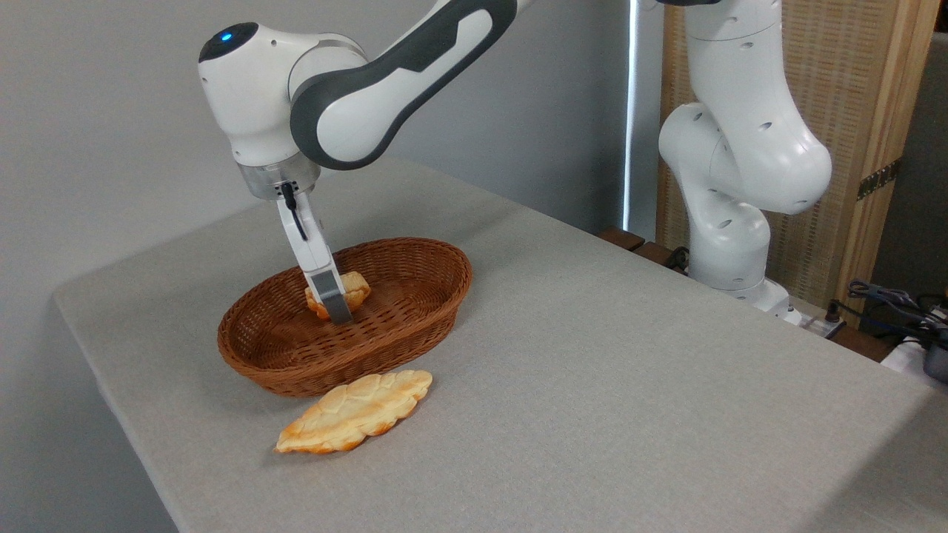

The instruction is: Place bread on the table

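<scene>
The bread (358, 286), a small golden-orange knotted bun, lies inside the brown wicker basket (415, 303) on the table (607, 385). My gripper (335, 309) reaches down into the basket and straddles the bun. Its near finger (330, 290) stands in front of the bun and covers its middle, with the tip close to the basket floor. The far finger is hidden behind the bun, so I cannot see whether the fingers press on it.
A long flat leaf-shaped pale bread (355, 411) lies on the cloth just in front of the basket. The arm's white base (729, 222) stands at the table's far right edge. Cables and a wooden screen (852, 111) are beyond it.
</scene>
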Tool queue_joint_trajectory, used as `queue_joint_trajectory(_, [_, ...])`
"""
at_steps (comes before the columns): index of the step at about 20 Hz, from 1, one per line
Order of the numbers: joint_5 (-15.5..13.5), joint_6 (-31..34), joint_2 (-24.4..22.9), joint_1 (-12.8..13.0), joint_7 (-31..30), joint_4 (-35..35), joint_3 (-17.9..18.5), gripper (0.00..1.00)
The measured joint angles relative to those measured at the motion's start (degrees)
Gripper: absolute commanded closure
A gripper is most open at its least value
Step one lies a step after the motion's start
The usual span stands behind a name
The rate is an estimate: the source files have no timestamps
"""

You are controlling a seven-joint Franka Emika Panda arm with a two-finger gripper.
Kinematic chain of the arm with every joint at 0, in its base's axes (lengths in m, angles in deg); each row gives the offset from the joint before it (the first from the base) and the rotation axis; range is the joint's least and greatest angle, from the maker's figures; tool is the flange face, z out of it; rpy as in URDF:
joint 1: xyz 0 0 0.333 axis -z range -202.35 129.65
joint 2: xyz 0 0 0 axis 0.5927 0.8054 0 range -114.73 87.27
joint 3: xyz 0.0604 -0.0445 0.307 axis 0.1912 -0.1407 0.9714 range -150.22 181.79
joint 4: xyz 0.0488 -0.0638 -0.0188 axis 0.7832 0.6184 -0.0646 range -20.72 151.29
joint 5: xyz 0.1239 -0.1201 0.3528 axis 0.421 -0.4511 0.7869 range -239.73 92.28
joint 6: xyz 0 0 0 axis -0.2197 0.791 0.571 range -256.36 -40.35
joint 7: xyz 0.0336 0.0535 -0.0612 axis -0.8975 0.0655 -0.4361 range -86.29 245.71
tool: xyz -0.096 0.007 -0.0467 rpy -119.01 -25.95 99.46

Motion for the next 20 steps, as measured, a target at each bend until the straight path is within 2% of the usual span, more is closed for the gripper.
queue_joint_trajectory(2, [0.36, 0.0, 0.0, 0.0, -0.14, 0.0, 0.01, 0.38])
queue_joint_trajectory(4, [1.86, 0.0, 0.0, 0.06, -1.58, 0.0, 0.0, 0.63])
queue_joint_trajectory(6, [2.54, 0.0, 0.0, 0.16, -2.1, 0.0, 0.0, 0.7])
queue_joint_trajectory(7, [2.62, 0.0, 0.0, 0.19, -2.11, 0.0, 0.0, 0.72])
queue_joint_trajectory(20, [2.68, 0.0, 0.0, 0.37, -2.12, 0.0, -0.01, 0.72])
